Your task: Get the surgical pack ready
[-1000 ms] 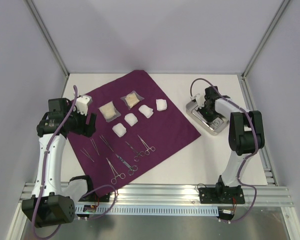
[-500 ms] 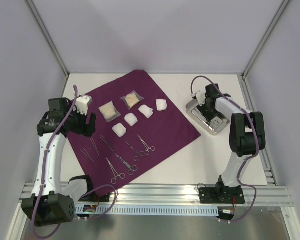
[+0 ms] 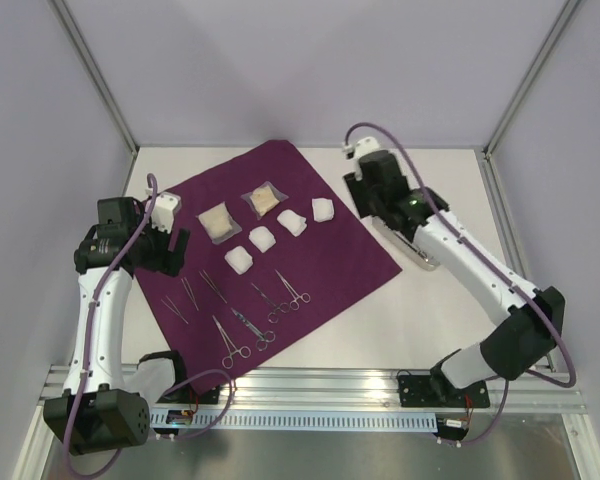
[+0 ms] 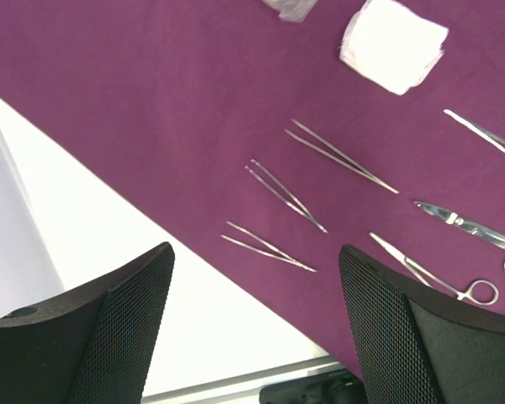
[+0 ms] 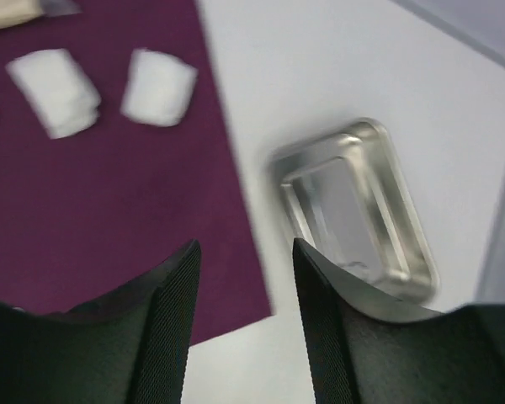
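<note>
The dark-purple cloth (image 3: 310, 255) lies spread on the table. On it are two tan packets (image 3: 218, 221), several white gauze pads (image 3: 262, 238), several scissor-like forceps (image 3: 290, 290) and thin tweezers (image 3: 212, 285). The steel tray (image 5: 353, 210) sits on bare table right of the cloth; from above only its edge (image 3: 428, 264) shows under the right arm. My right gripper (image 5: 244, 246) hovers open above the strip between cloth and tray, nothing between its fingers; in the top view it (image 3: 368, 200) is near the cloth's back-right edge. My left gripper (image 4: 254, 252) hangs open over the cloth's left edge near the tweezers (image 4: 269, 246).
White walls with metal posts close in the table at the back and sides. An aluminium rail (image 3: 320, 385) runs along the near edge by the arm bases. Bare white table (image 3: 410, 310) lies right of and in front of the cloth.
My right gripper opened, let go of the tray and rose, swinging back and left toward the cloth's back-right edge. The left arm has barely moved.
</note>
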Controlling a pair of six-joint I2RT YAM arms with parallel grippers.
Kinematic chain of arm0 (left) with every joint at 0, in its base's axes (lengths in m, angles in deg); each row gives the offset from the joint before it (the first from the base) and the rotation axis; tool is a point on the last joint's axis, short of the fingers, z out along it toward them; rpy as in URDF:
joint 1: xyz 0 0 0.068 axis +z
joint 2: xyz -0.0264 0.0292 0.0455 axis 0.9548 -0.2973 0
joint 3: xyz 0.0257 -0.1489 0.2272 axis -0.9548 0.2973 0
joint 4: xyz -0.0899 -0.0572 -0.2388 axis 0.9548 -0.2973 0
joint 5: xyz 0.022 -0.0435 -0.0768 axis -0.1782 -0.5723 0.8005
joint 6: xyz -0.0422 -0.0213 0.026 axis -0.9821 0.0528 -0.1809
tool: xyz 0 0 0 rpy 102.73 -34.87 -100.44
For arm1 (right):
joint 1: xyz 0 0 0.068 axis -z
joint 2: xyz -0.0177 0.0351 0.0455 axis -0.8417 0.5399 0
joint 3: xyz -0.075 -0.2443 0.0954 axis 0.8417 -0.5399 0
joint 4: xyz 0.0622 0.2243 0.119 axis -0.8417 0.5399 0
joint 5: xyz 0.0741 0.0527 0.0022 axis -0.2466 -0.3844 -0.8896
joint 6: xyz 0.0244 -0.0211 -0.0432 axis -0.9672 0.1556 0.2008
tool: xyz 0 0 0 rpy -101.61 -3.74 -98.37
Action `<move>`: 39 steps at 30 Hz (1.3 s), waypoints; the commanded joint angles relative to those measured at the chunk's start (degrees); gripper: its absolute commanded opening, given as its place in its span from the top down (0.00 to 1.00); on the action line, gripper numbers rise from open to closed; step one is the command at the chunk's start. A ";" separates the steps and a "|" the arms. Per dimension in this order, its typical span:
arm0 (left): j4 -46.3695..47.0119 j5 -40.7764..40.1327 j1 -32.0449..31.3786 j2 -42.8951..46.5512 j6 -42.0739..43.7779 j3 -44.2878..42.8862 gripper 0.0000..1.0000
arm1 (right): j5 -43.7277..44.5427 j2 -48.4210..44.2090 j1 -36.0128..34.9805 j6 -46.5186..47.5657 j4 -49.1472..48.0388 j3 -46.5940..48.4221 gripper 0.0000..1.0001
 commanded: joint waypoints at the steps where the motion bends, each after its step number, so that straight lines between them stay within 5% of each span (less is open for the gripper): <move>1: -1.38 -3.43 0.28 1.90 1.49 0.65 0.12 | -0.52 2.58 -10.42 -12.09 2.39 -4.31 0.49; 5: -2.17 -4.05 0.37 2.95 1.22 1.44 0.12 | -7.38 9.35 -21.42 -16.50 0.29 -3.97 0.65; 14: -2.44 -3.44 0.28 4.62 1.22 2.32 0.12 | -14.68 23.42 -27.06 -17.82 0.28 0.34 0.73; 30: -0.68 -2.03 0.28 3.30 -0.01 3.20 0.12 | -14.33 29.40 -27.67 -15.36 0.89 1.57 0.78; 34: -0.33 -1.68 0.37 3.30 0.08 3.81 0.12 | -14.87 30.28 -27.67 -15.62 1.07 2.54 0.61; 39: -0.15 -1.85 0.37 3.22 0.34 4.26 0.12 | -13.73 30.89 -27.50 -15.54 1.16 3.33 0.62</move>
